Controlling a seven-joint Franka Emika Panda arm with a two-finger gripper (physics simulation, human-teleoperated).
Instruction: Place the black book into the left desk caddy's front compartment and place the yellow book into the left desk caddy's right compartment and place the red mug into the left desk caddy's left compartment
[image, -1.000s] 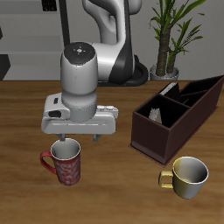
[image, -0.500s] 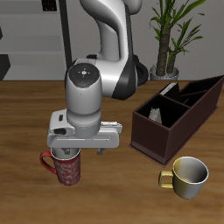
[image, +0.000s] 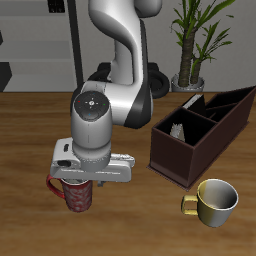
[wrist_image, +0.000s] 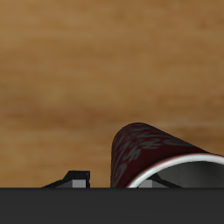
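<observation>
The red mug (image: 77, 199) with its mottled pinkish pattern stands upright near the table's front edge, its handle (image: 53, 184) sticking out. My gripper (image: 86, 183) has come down over its mouth, jaws spread, and the hand hides the rim. In the wrist view the mug (wrist_image: 144, 145) fills the space by the fingertips (wrist_image: 77, 178), with one fingertip on each side of its wall. The dark brown left desk caddy (image: 176, 158) stands apart from the mug. A pale-edged dark book (image: 199, 104) and a pale speckled thing (image: 179, 130) show inside it.
A plain pale-yellow mug (image: 216, 199) stands in front of the caddy near the table's front edge. A potted plant (image: 198, 45) stands behind the caddy. The robot's arm (image: 125, 60) rises behind the red mug.
My gripper has moved down and toward the table's front edge, from just above the red mug to down over its rim. The mug has not moved.
</observation>
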